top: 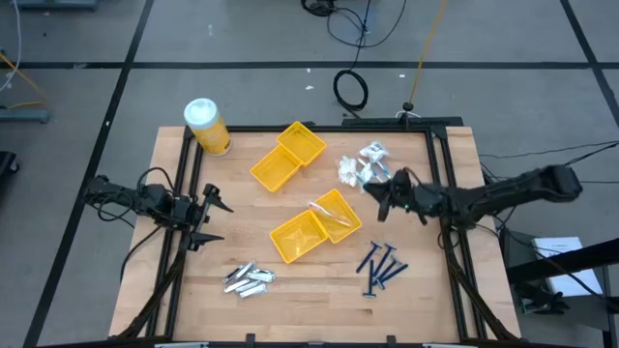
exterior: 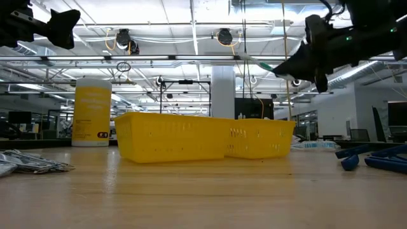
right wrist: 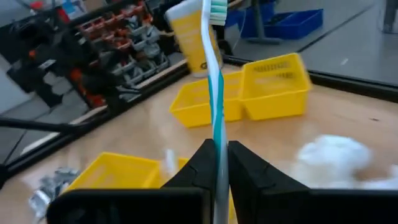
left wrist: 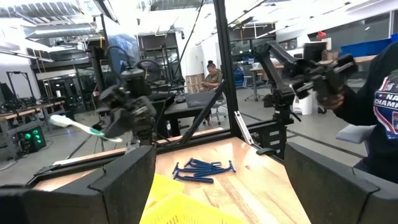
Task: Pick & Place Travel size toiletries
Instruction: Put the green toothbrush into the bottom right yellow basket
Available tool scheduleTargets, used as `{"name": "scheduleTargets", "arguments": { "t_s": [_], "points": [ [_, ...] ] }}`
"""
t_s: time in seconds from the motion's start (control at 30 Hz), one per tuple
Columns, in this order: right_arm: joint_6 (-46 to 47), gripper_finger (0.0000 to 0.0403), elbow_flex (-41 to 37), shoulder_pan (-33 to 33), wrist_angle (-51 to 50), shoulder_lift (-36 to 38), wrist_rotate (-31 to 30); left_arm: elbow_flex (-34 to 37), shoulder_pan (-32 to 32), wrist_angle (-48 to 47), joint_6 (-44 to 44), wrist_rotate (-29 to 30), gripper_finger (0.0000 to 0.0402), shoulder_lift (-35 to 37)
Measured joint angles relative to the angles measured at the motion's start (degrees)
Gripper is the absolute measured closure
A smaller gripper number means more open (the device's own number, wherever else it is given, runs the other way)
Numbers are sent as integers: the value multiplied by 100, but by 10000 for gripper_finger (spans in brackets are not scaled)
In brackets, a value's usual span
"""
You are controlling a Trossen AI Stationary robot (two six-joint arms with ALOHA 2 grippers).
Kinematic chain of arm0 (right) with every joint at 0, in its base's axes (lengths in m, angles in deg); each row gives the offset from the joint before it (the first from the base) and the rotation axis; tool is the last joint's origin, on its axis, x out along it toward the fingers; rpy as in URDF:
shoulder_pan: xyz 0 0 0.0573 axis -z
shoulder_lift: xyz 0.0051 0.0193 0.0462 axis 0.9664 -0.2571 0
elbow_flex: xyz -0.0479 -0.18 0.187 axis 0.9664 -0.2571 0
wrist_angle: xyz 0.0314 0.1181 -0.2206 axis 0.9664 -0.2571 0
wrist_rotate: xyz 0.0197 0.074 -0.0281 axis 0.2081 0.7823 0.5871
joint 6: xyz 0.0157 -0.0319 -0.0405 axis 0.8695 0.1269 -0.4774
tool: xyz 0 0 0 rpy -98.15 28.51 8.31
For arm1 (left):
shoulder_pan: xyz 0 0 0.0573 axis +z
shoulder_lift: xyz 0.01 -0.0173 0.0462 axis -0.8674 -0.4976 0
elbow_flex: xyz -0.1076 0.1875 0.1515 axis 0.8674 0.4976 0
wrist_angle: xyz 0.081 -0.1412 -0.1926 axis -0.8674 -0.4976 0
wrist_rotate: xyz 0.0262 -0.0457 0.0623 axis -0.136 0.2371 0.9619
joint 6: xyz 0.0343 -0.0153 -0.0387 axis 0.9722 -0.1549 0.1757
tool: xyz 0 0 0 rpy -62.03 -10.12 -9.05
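The toothbrush (right wrist: 216,93), a slim pale stick with a teal stripe, is in your right hand (right wrist: 217,148). The fingers are closed on its handle, and its long axis runs straight out ahead of the fingertips, bristle head farthest from the hand.

The move turns on what lies under that line. In the high view the nearer yellow tray (top: 290,242) sits just ahead of the right hand (top: 387,200) and below it, and one compartment already holds something pale. The white packets (top: 363,169) are just beside the hand on one flank, and the blue razors (top: 382,266) lie on the table (top: 319,309) off the other flank. The second yellow tray (top: 290,155) lies farther ahead, near the yellow jar (top: 206,126). My guess is you carry forward a little and lower into the near tray.

Your left hand (top: 219,222) waits with its fingers spread at the far edge of the table, the silver nail clippers near it. It is well apart from the brush, so this one belongs to the right arm.

The low view shows what the high view cannot. There the brush (exterior: 254,62) hangs well above the tray rim (exterior: 203,117), roughly level. From above it is barely visible, and the right wrist view alone shows the grip squarely.
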Motion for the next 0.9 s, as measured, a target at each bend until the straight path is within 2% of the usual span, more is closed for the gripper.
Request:
{"name": "scheduleTargets", "arguments": {
  "t_s": [0.37,0.63,0.73,0.9],
  "points": [
    [258,388,1282,-824,-264,-2475,-54,0,0,0,0,-2,53,0],
    [869,387,1374,-952,-402,-3017,-108,0,0,0,0,0,52,0],
    [943,361,1374,-952,-381,-3042,-108,0,0,0,0,0,52,0],
    [840,284,1374,-946,-350,-3000,-108,0,0,-2,0,0,53,0]
  ]
}}
